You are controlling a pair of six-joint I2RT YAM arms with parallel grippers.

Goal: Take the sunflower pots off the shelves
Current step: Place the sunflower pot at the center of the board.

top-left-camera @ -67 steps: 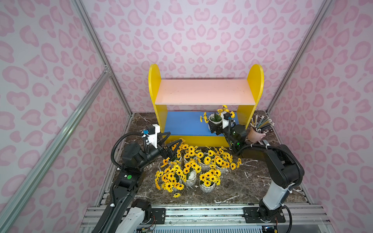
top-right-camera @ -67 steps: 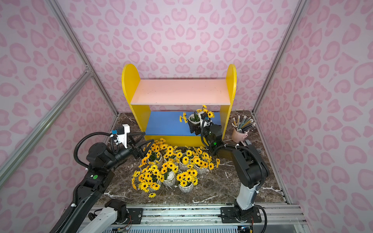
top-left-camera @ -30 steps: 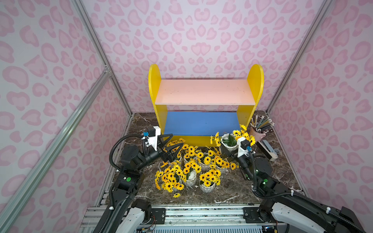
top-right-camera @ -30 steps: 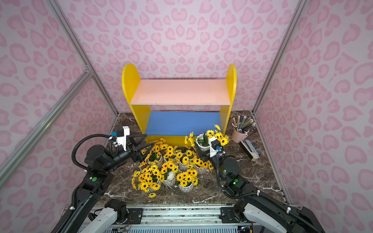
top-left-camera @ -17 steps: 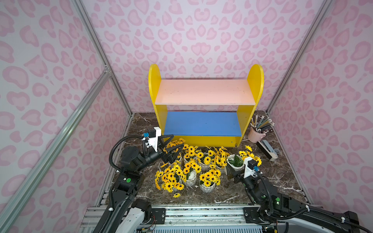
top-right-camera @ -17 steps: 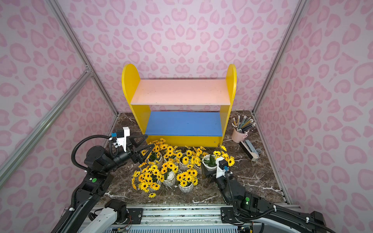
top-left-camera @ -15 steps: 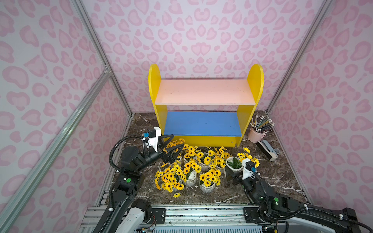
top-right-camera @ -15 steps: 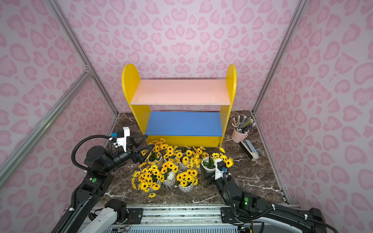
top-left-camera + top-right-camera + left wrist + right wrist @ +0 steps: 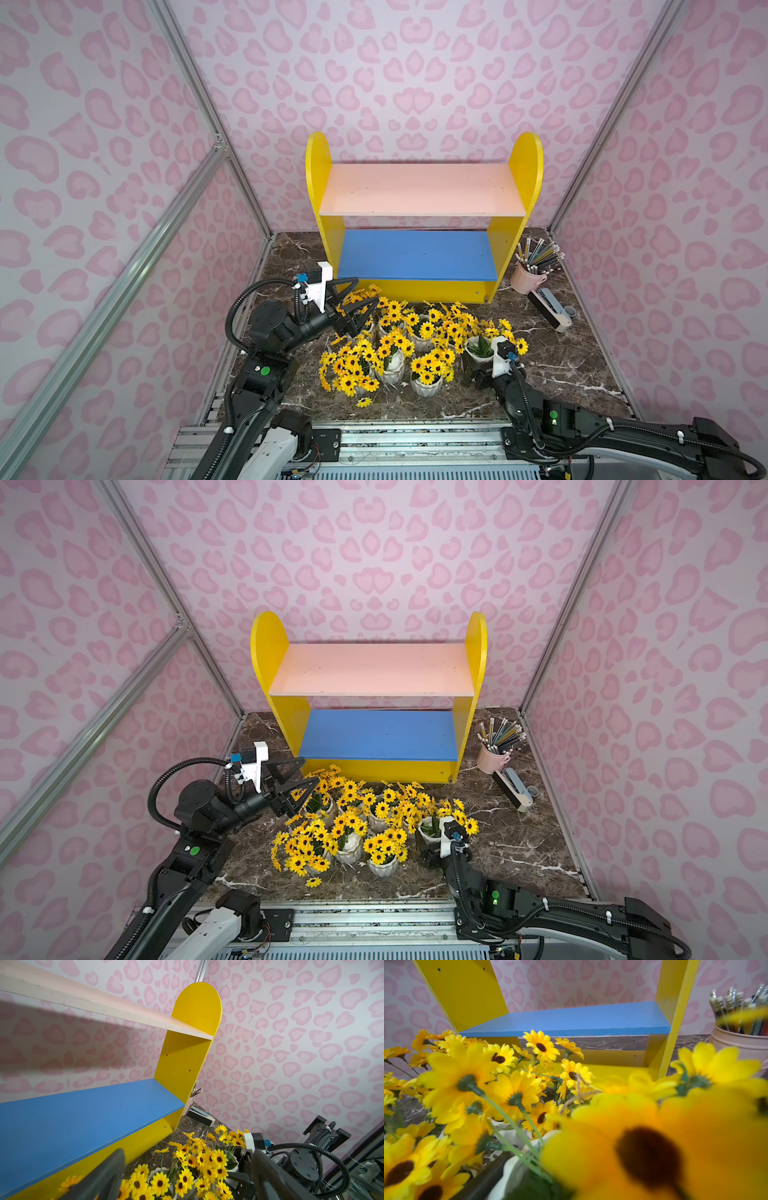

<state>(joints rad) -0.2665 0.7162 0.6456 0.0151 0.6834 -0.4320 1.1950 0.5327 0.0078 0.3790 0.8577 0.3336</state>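
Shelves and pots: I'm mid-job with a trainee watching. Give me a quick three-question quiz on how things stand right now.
1. True or false: one of the pots stands on the blue board.
2. The left gripper is: A) open, B) shut on a pot, C) out of view.
3. Fill in: the pencil cup stands on the table beside the ____ side panel of the shelves, by the robot's own sides.

Key: 1 false; 2 A; 3 right.
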